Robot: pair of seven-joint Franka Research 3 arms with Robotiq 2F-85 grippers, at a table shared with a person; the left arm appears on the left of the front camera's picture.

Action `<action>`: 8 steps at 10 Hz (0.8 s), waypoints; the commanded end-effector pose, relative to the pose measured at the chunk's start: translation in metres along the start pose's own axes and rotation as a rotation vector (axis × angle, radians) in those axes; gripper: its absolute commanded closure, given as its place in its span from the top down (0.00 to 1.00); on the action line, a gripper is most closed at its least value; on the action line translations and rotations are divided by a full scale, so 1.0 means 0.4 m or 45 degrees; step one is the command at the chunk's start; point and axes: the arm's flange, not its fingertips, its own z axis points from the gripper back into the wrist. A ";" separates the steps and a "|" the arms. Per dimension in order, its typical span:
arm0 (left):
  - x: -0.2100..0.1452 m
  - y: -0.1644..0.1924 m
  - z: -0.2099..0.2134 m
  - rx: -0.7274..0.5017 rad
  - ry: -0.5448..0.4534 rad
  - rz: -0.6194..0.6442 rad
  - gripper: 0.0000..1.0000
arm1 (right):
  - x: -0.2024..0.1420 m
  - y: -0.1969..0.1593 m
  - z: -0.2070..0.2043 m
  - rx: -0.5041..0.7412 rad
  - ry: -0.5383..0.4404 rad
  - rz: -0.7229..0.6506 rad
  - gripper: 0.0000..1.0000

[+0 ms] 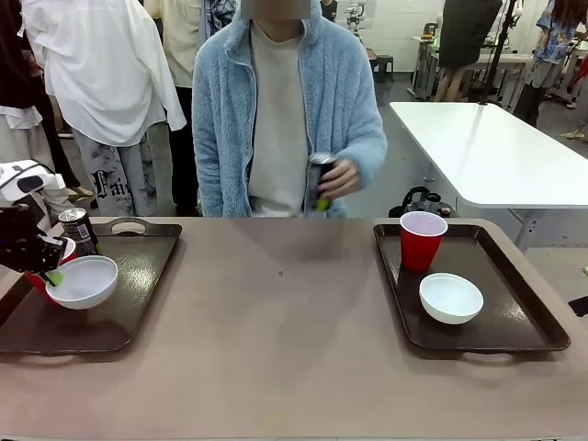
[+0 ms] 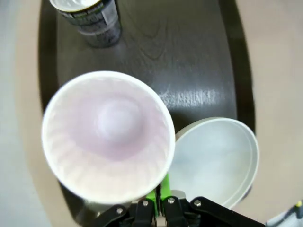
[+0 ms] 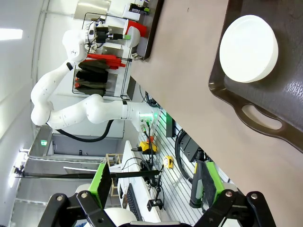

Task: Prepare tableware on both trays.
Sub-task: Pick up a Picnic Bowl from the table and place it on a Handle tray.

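Jaws of left gripper (image 2: pixel 161 201) closed on rim of white bowl (image 2: pixel 108 137), holding it just above left tray (image 1: pixel 138 276) near desk's left edge, mouth facing wrist camera, red cup touching or just beside it, can (image 1: pixel 79 230) toward tray's far edge. Right gripper (image 3: pixel 154 187) hovering with jaws wide apart, gripping nothing, right tray's bowl (image 3: pixel 249 48) ahead. Person's hand (image 1: pixel 338 179) bringing second can (image 1: pixel 319 176) past desk's far edge, nearer right tray (image 1: pixel 514 317).
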 end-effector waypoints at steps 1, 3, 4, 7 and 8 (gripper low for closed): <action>-0.102 -0.001 -0.094 0.050 0.009 -0.024 0.00 | -0.004 -0.003 0.001 -0.001 0.010 0.018 1.00; -0.111 -0.005 -0.119 0.077 0.036 -0.036 0.00 | -0.004 -0.003 0.001 -0.001 0.010 0.018 1.00; -0.114 -0.007 -0.130 0.088 0.056 -0.049 0.00 | -0.004 -0.003 0.001 -0.001 0.010 0.018 1.00; -0.133 -0.018 -0.120 0.063 0.081 -0.097 0.62 | -0.004 -0.003 0.001 -0.001 0.010 0.018 1.00; -0.139 -0.026 -0.103 0.047 0.086 -0.110 1.00 | -0.004 -0.003 0.001 -0.001 0.010 0.018 1.00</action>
